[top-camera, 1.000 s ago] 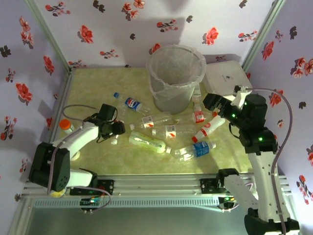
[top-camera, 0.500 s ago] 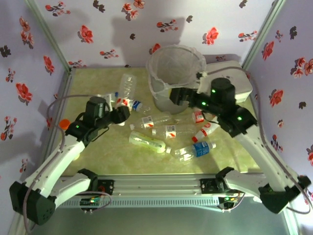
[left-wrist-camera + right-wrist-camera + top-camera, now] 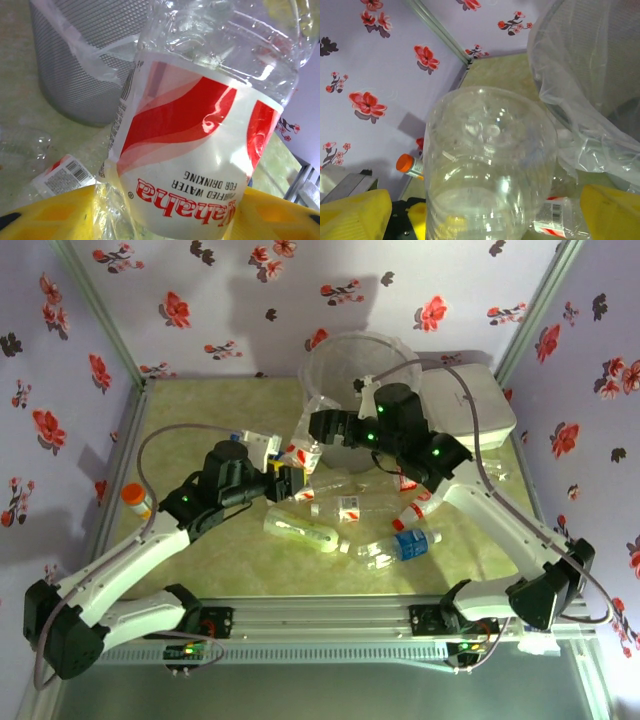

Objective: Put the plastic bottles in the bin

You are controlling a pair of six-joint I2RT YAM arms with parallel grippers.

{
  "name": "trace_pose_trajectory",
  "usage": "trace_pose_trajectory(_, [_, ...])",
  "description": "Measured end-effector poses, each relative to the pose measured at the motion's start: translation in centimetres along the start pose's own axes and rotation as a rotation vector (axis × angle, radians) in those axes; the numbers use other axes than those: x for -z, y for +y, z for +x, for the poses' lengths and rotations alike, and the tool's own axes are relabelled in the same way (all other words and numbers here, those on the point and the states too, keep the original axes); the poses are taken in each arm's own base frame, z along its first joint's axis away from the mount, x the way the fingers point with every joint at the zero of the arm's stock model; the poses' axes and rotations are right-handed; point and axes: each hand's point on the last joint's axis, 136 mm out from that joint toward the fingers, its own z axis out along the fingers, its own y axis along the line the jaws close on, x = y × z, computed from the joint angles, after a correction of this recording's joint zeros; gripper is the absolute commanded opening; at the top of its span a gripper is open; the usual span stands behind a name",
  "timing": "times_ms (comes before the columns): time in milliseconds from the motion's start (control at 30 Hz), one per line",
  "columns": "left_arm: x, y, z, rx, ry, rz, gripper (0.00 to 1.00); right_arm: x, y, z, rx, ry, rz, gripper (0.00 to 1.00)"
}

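Note:
My left gripper (image 3: 288, 480) is shut on a clear plastic bottle (image 3: 305, 453) with a red-white label, held above the table just left of the bin (image 3: 318, 375). In the left wrist view the label (image 3: 190, 165) sits pinched between my yellow fingers (image 3: 45, 215), with the bin (image 3: 70, 75) behind. My right gripper (image 3: 322, 427) stands open at the bottle's far end. The right wrist view faces the clear base (image 3: 490, 165), a gap on either side, with the bagged bin (image 3: 590, 65) on the right. Several more bottles lie on the table, one with a green label (image 3: 300, 532) and one with a blue label (image 3: 402, 543).
A white lidded box (image 3: 470, 405) stands right of the bin. An orange-capped small bottle (image 3: 135, 500) stands near the left wall, also seen in the right wrist view (image 3: 406, 163). Red-white labelled bottles (image 3: 350, 508) lie below the held one. Flowered walls enclose the table.
My left arm has carried the bottle right and higher, toward the bin. My right arm has swung left across the bin's front until its fingers stand at the bottle's end.

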Motion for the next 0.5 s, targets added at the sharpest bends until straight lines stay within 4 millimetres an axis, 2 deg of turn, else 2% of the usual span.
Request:
trace_pose_trajectory(100, [0.0,-0.5,-0.2,-0.015,-0.005,0.027,0.57,-0.3,-0.1,-0.4,0.015,-0.004,0.016,0.84])
trace_pose_trajectory(167, [0.0,-0.9,-0.5,-0.026,-0.018,0.045,0.57,-0.6,-0.2,-0.7,0.025,-0.009,0.027,0.74])
trace_pose_trajectory(300, [-0.1,-1.2,-0.6,-0.033,-0.020,0.060,0.58,-0.7,-0.1,-1.0,0.034,-0.013,0.027,0.68])
trace_pose_trajectory(400, [-0.2,-1.4,-1.0,-0.039,-0.034,0.070,0.61,-0.5,-0.2,-1.4,0.045,-0.023,0.028,0.57])
trace_pose_trajectory(433, [-0.2,-1.5,-1.1,-0.041,-0.040,0.073,0.63,-0.4,-0.2,-1.6,0.047,-0.027,0.028,0.56])
trace_pose_trajectory(500, [-0.2,-1.6,-1.4,-0.047,-0.050,0.077,0.74,-0.4,-0.2,-1.8,0.049,-0.034,0.027,0.57])
